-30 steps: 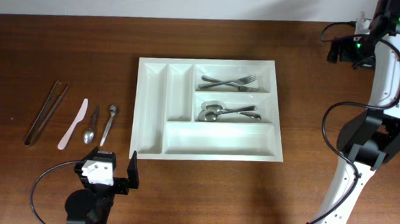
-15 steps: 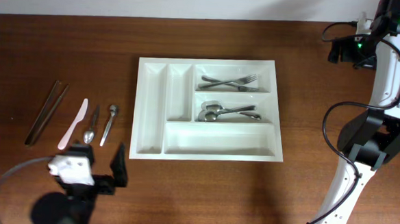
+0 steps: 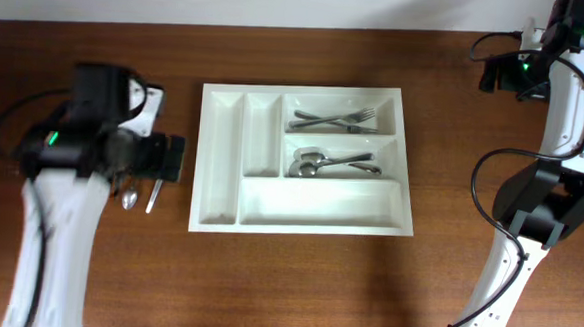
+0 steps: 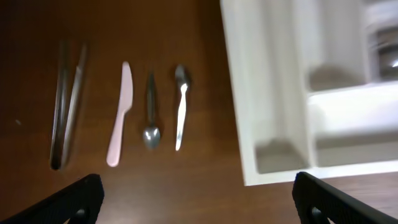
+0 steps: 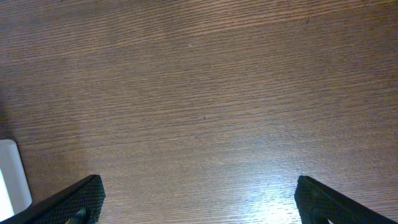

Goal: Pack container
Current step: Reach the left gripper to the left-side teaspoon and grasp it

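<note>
Brown wood-grain table [image 3: 296, 284] meets a pale wall [image 3: 280, 3] behind; the white container [image 3: 320, 203] lies mid-table. Left gripper [image 4: 199, 198] hovers above loose utensils [image 4: 180, 115] left of it, jaws wide; right gripper [image 5: 199, 198], far corner, equally wide.

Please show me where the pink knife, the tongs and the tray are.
Pink knife [image 4: 119, 115]: left wrist view, middle of its length.
Tongs [image 4: 59, 146]: left wrist view, lower part near the joined end.
Tray [image 3: 320, 203]: overhead view, bare floor of the long compartment.

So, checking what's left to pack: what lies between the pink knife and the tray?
A dark spoon and a shiny spoon, side by side; the left wrist view shows them.
</note>
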